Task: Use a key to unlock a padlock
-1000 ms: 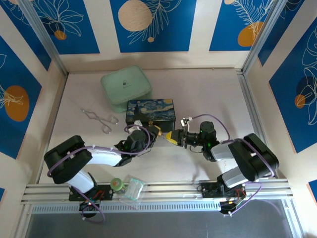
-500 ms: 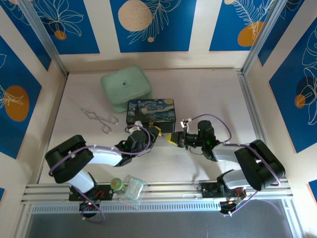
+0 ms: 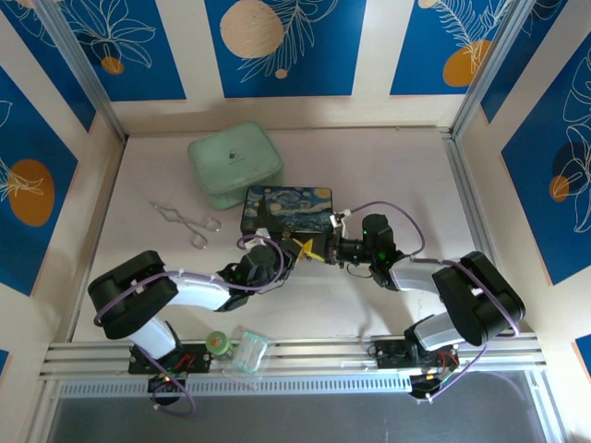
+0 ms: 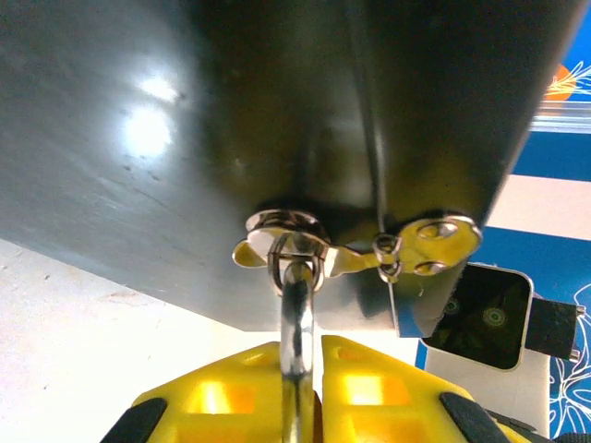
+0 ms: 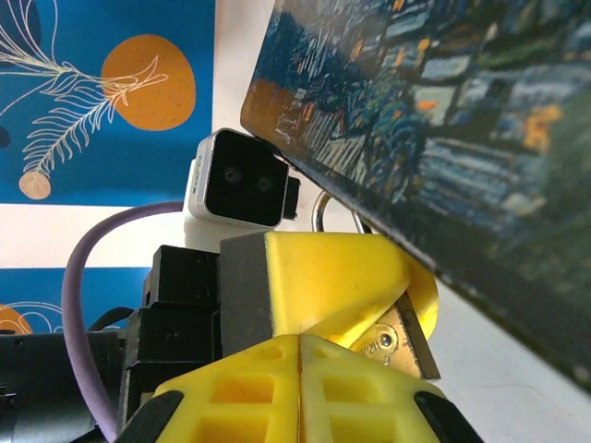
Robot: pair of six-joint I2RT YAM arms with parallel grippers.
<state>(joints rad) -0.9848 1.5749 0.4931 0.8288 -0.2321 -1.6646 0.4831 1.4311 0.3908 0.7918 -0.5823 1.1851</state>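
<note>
The brass padlock (image 5: 404, 340) shows its keyhole face between the yellow fingers of my left gripper (image 3: 297, 247), which is shut on it. Its silver shackle (image 4: 297, 314) rises from that gripper (image 4: 300, 406) into the ring of the box's clasp (image 4: 295, 251). The Starry-Night box (image 3: 288, 209) sits flat on the table, its dark front (image 4: 231, 111) facing the left wrist camera. My right gripper (image 3: 319, 250) is shut, fingertips pressed together (image 5: 301, 388) just in front of the padlock. The key is hidden.
A mint-green case (image 3: 235, 161) sits behind the box. Silver wire tongs (image 3: 187, 221) lie to the left. A clear cup (image 3: 247, 353) and a green-capped item (image 3: 217, 342) rest by the front rail. Patterned walls close in three sides.
My right gripper has moved left and slightly up, close to the left gripper. The box has shifted a little to the right.
</note>
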